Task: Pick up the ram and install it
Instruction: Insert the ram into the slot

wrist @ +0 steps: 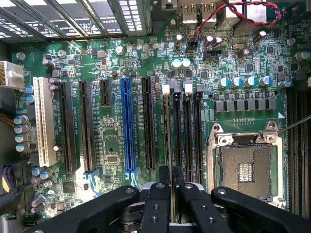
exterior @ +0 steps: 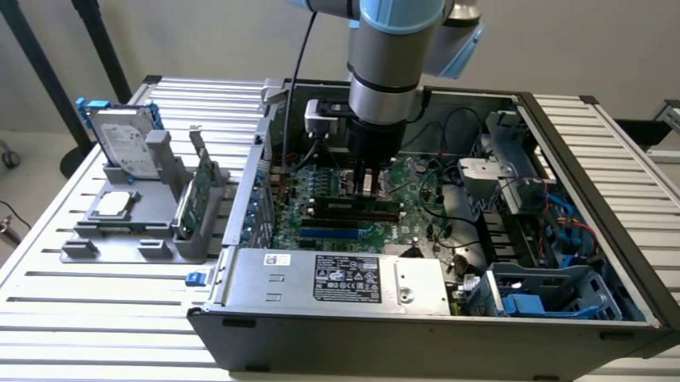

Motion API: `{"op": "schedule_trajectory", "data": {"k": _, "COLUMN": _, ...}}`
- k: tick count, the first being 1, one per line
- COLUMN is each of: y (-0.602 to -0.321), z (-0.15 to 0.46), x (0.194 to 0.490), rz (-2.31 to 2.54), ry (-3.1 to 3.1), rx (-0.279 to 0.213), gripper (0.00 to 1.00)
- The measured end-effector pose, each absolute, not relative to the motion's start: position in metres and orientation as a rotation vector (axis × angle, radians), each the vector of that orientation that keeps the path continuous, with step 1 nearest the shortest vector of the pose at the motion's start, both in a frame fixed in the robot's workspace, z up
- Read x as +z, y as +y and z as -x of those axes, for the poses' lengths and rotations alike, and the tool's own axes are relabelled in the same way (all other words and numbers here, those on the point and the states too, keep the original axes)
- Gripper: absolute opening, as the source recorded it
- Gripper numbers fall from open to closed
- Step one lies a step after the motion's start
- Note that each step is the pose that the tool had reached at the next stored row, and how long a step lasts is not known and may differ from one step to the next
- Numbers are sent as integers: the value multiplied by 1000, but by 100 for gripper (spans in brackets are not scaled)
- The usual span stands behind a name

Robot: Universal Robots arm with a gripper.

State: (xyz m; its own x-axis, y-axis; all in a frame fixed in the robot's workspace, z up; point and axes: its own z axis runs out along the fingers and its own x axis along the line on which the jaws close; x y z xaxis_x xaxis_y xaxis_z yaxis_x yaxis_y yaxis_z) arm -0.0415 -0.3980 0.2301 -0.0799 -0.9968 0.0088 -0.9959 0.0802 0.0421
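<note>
Tool (wrist: 167, 194) is seen lowered inside the open computer case (exterior: 595, 263), above the green motherboard (wrist: 112, 141). Its fingers (wrist: 156, 201) are drawn narrow, and a thin dark edge is clamped between them; this is judged to be the ram (wrist: 167, 141), held edge-on.

From the wrist view the stick's long axis is seen lying along the row of black memory slots (wrist: 187, 131), directly under the tool and over the slot at the end of the row farthest from the empty processor socket (wrist: 243, 170). Whether the stick is fully seated cannot be told.

In the exterior view the ram (exterior: 351, 206) is noted as a dark strip below the tool (exterior: 367, 187), near the middle of the board. A grey holder (exterior: 138, 211) with a hard drive (exterior: 123, 143) and a green card (exterior: 189, 195) stands near the surface's (exterior: 64, 294) edge at the exterior view's left.
</note>
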Motion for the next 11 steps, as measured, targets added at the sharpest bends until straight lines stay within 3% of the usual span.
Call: {"op": "schedule_trajectory", "data": {"k": 11, "y": -396, "z": 41, "x": 228, "rz": -2105, "ry": -2281, "rx": -33, "gripper": 14}}
